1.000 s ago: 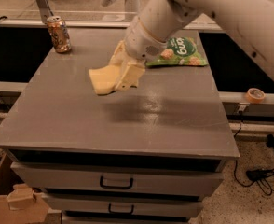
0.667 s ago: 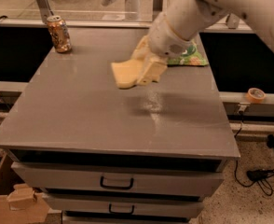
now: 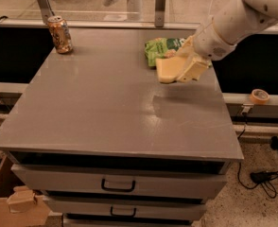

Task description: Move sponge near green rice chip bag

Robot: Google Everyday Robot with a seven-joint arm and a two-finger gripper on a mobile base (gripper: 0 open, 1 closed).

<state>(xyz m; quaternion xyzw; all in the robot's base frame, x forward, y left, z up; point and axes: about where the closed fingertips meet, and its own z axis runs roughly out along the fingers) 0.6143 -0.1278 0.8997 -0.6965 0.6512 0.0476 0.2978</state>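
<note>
The pale yellow sponge [image 3: 167, 70] is held in my gripper [image 3: 184, 66], a little above the grey table top, at the right side. The cream fingers [image 3: 194, 68] close on the sponge's right end. The green rice chip bag [image 3: 159, 48] lies flat on the table just behind and left of the sponge, its right part hidden by my gripper and arm. My white arm [image 3: 233, 18] reaches in from the upper right.
An orange-patterned drink can [image 3: 60, 34] stands at the table's far left corner. The grey table [image 3: 106, 108] has drawers below its front edge. A tape roll [image 3: 259, 96] lies on a ledge at the right. A cardboard box [image 3: 16, 202] sits on the floor at lower left.
My gripper has carried the sponge to the right, from near the table's middle to in front of the green bag's right part.
</note>
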